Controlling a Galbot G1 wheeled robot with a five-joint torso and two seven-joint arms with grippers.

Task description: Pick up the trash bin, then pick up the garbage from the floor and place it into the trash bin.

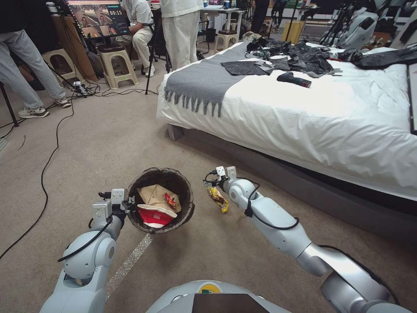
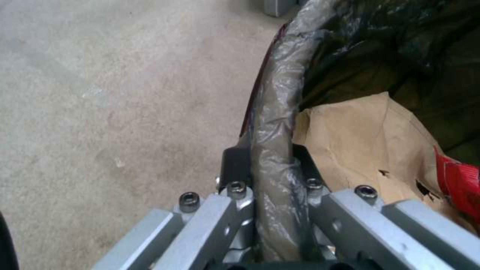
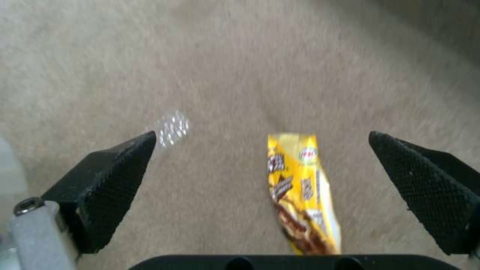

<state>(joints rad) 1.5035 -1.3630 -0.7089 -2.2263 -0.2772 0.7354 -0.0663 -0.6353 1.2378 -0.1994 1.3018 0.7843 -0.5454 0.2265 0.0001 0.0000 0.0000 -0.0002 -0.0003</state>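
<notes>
Robot torso edge sits at bottom centre of the head view; just above it, centre-left, the trash bin [image 1: 160, 200] hangs from the left gripper [image 1: 128, 204], fingers clamped on the bag-wrapped rim [image 2: 272, 123]. Inside the bin: tan paper scrap [image 1: 153, 194], red-and-white cup [image 1: 155, 214], small red wrapper [image 1: 170, 201].

Yellow snack wrapper [image 3: 300, 191] lies flat on the carpet [image 1: 104, 148], centre of the head view, just right of the bin. Right gripper [image 3: 270, 176] hovers over it, fingers wide apart, wrapper between them but off-centre toward 1 pad [image 3: 425, 183].

Risks, as judgement: thin flat wrapper may slip out as the pads close or get pushed along the carpet; off-centre closing may catch only an edge. Rim pinch holds via the slick bag, so the bin could tilt or slide and spill. Bed [image 1: 304, 108] fills the upper right, well apart.
</notes>
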